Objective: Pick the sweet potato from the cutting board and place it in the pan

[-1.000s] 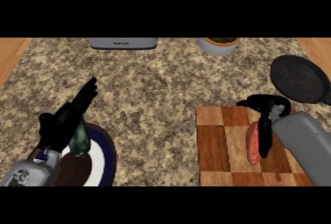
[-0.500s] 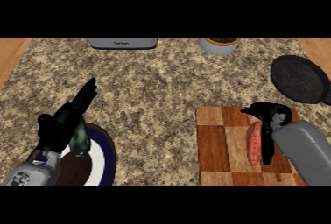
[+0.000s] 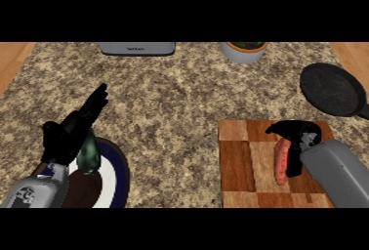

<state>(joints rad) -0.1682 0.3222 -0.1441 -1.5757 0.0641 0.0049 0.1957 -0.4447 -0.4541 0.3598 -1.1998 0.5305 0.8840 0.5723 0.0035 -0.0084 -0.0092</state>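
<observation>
The long orange-red sweet potato [image 3: 281, 162] lay lengthwise on the brown wooden checkered cutting board [image 3: 245, 166], directly against the black right hand [image 3: 297, 141]. That hand arched over the potato's far end, its fingers curled down along the potato's right side and its thumb reaching across the top toward the left, but it was not yet closed around the sweet potato. The grey right forearm [image 3: 338, 171] ran back from the hand toward the lower right. Beyond the hand, further away and to its right, sat the round black frying pan [image 3: 333, 89], close to the board. Far to the hand's left, the black left hand [image 3: 72, 132] rested open, fingers straight and pointing away, over the rim of a white plate with a dark blue border [image 3: 115, 171].
</observation>
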